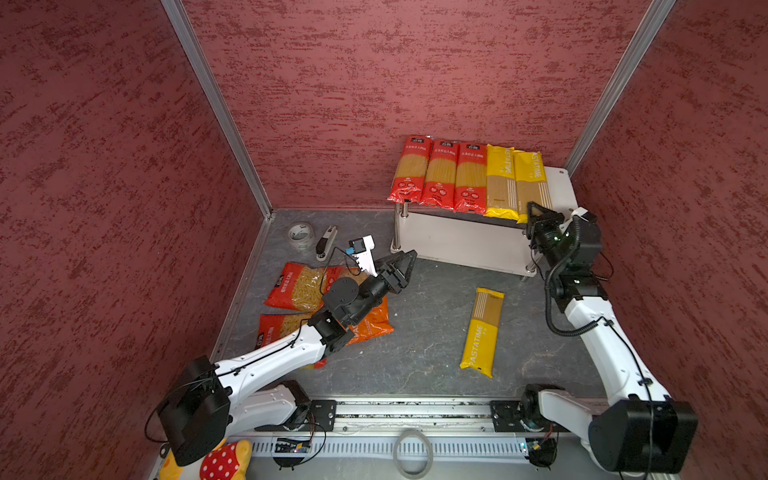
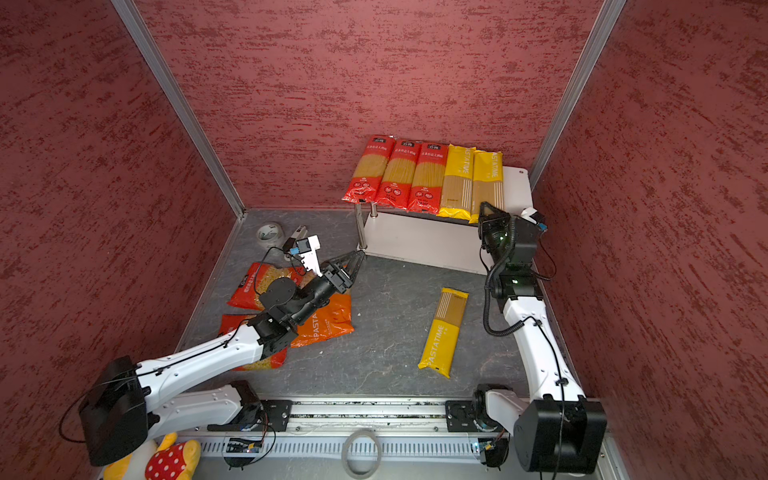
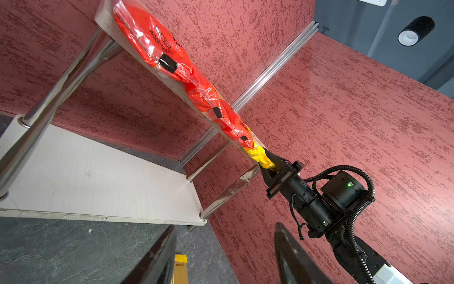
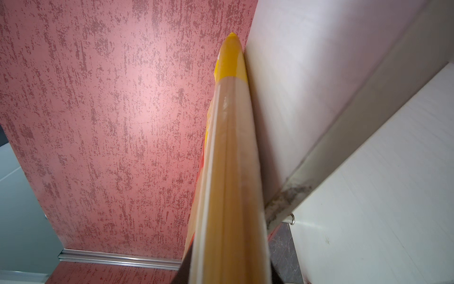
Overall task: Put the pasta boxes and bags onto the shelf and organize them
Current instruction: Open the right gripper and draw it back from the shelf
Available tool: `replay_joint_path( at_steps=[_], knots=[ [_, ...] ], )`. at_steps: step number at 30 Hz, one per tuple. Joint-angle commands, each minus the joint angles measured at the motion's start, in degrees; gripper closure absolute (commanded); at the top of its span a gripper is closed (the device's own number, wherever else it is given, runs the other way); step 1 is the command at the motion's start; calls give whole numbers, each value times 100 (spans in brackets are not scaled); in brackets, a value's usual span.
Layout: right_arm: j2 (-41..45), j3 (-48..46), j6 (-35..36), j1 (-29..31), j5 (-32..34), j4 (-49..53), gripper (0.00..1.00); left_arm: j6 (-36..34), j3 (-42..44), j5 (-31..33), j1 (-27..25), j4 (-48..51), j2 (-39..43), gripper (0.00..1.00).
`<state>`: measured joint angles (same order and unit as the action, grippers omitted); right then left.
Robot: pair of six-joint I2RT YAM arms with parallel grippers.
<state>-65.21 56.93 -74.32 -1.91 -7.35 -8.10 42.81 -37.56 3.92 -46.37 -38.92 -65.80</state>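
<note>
**Ana:** What did the right gripper (image 1: 537, 211) have?

**Ben:** It was clamped on the near end of the yellow spaghetti pack (image 1: 532, 178). That pack lay on the top tier of the shelf (image 1: 562, 188), last in the row after the red spaghetti packs (image 1: 440, 174), and its end overhung the shelf's front edge.

**Ana:** How would it handle?

**Ben:** Light, I'd judge, and stiff lengthwise under slick film. The crimped end is a weak hold, so sliding suits it better than lifting.

**Ana:** Any room?

**Ben:** A bare strip of the top tier lay beyond it, at the shelf's end nearest the right arm. I'd guess one more pack fits.

**Ana:** And the left gripper (image 1: 409, 259)?

**Ben:** Its jaws stood apart and empty, just off the shelf's front corner post. The loose yellow pack (image 1: 484, 332) lay on the floor before the shelf, clear all round. The orange pack (image 1: 376, 322) and red short-pasta bags (image 1: 297, 286) lay off the shelf's other end, under that arm. They're probably soft and shifting, best pinched mid-body.
</note>
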Motion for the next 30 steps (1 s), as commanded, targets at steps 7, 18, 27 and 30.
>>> replay_joint_path(
  at_steps=[7, 18, 27, 30],
  knots=[
    [70, 395, 333, 130, -726, -215, 51, -61, -6, 10, -64, 52, -3, 37],
    [536, 20, 452, 374, -1082, 358, 39, -191, -208, 57, -179, 193, -124, 37],
    [953, -543, 614, 1001, -942, 560, 38, -253, -130, 201, -422, 158, -274, 37],
    [1084, -689, 682, 1146, -826, 645, 38, -258, -92, 236, -494, 165, -326, 37]
  ],
)
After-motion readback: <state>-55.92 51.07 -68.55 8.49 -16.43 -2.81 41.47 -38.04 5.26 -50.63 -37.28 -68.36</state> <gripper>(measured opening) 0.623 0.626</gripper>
